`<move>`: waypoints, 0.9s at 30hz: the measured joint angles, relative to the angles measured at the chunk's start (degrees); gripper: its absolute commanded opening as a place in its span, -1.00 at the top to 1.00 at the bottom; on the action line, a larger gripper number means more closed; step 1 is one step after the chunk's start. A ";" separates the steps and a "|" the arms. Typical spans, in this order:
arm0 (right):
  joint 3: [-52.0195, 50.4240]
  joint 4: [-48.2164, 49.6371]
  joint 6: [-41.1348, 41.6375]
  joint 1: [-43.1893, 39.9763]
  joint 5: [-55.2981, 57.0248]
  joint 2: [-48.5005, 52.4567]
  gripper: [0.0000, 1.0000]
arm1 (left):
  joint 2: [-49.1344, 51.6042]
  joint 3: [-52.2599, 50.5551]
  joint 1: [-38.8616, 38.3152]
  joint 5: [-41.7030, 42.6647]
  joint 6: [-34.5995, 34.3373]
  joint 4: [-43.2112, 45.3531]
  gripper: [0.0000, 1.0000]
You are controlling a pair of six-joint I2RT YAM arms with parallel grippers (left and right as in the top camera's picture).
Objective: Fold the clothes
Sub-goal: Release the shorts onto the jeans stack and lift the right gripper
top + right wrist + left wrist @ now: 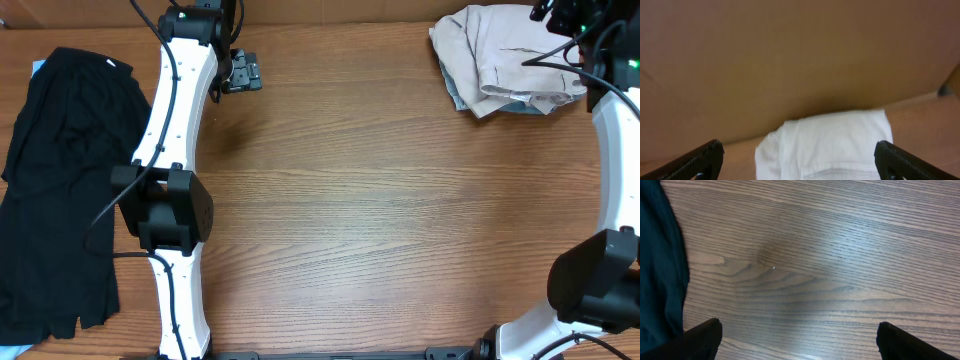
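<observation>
The pale beige shorts (505,58) lie bunched in a folded heap at the far right corner of the table, over a bit of light-blue fabric (510,106). In the right wrist view they show as a pale folded cloth (830,142) with a pocket seam, between and below my open fingers. My right gripper (799,162) is open and empty above the shorts; in the overhead view only its arm end shows by the heap's right edge. My left gripper (799,342) is open and empty over bare wood at the far left (243,72).
A large black garment (60,190) is spread along the table's left side; its edge shows in the left wrist view (660,275). A brown cardboard wall (790,55) stands behind the shorts. The wooden tabletop (380,200) lies between the arms.
</observation>
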 measured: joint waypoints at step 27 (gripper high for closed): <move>0.90 19.04 -2.73 0.79 3.02 33.38 -1.00 | 0.00 0.00 0.00 1.84 0.00 0.70 -1.00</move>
